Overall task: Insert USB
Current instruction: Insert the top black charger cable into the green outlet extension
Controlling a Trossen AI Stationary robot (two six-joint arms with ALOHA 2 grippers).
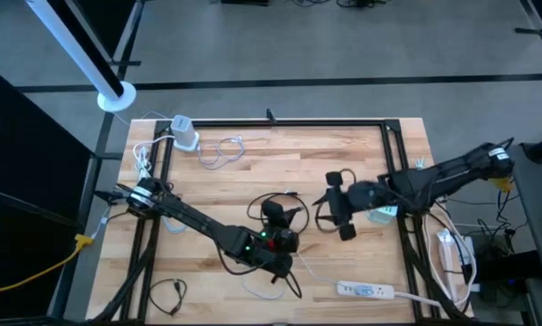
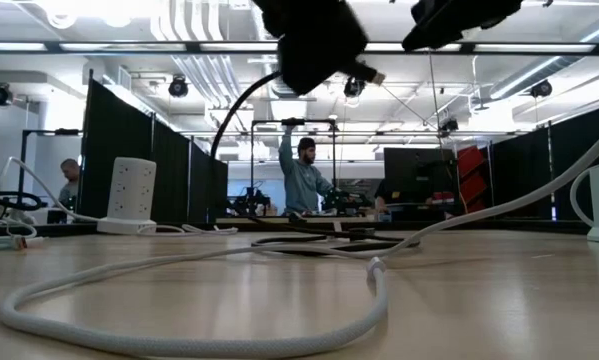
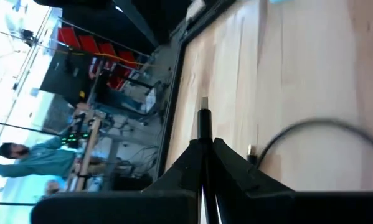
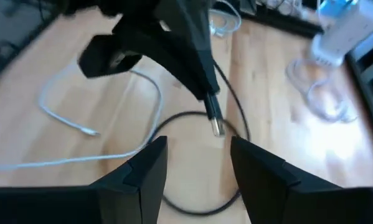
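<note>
While my left gripper (image 4: 206,93) pinches the USB plug (image 4: 215,122) aloft, my right gripper (image 4: 197,163), half-open and empty, needs a socket to meet it.

Floor (image 1: 343,54): grey, smooth, all round the table.
Ceiling (image 2: 209,70): exposed ducts and bright strip lights.
Partitions (image 2: 129,130): black panels flanking the room.
Person (image 2: 304,175): far back, one arm raised.
Shelving (image 3: 105,53): red bins, far off.

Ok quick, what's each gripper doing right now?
Left gripper: closed, holding the black USB cable by its plug.
Right gripper: fingers open, holding nothing.
</note>
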